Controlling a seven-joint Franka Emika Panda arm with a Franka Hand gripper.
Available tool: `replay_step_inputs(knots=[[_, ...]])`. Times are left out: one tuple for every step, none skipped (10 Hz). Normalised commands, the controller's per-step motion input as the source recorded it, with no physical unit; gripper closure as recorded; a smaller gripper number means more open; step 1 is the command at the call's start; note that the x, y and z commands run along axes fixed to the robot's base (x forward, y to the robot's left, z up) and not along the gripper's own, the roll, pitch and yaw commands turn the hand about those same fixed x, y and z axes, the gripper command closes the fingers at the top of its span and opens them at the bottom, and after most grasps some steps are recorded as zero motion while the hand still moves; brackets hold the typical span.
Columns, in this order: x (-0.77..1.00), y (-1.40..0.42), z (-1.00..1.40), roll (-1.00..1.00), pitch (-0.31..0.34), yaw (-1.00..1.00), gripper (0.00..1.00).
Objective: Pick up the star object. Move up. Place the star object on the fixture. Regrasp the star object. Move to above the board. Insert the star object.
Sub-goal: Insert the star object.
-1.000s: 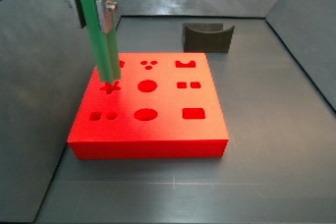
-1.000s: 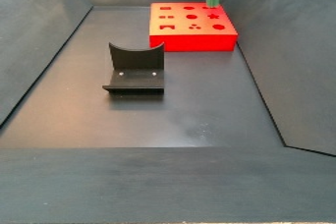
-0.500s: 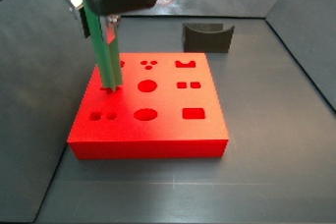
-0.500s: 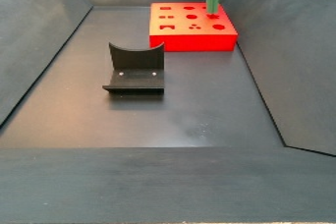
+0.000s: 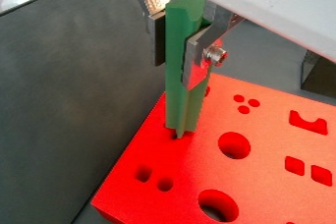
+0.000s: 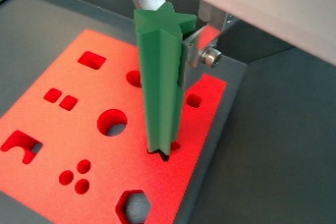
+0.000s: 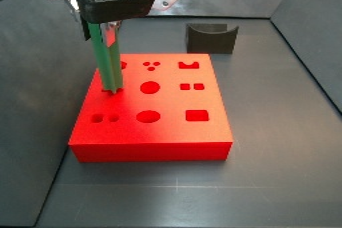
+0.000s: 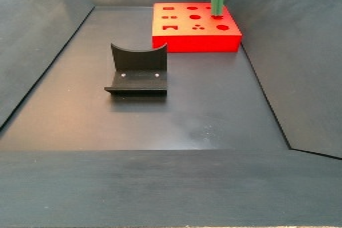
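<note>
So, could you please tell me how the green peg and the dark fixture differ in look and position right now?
The green peg is tall, slim and upright; the fixture is low, squat and dark, with a curved notch. The peg is clamped in the tool with its lower end just above a hole of the red board; the fixture stands alone on the floor, untouched. Both are far smaller than the board.

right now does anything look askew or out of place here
Nothing stands out. The end effector holds the star object upright, its lower tip just above the board. The fixture sits apart on the floor.
</note>
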Motion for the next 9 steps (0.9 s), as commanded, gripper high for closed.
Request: replay_step_inputs(knots=[[0.0,0.0,-0.17,0.0,0.0,-0.21,1.0],[0.0,0.0,-0.02,0.0,-0.023,0.0,1.0],[0.0,0.0,-0.16,0.0,-0.041,0.0,1.0],[0.0,0.0,-0.29,-0.07,-0.131,-0.22,1.0],[-0.01,0.0,-0.34,-0.18,-0.184,-0.56,1.0],[-0.03,0.0,-0.39,-0.2,-0.164,-0.69,1.0],[0.0,0.0,-0.4,-0.21,-0.136,-0.71,1.0],[0.01,0.0,-0.35,-0.2,-0.101,-0.71,1.0],[0.01,0.07,-0.14,-0.09,-0.057,-0.19,1.0]])
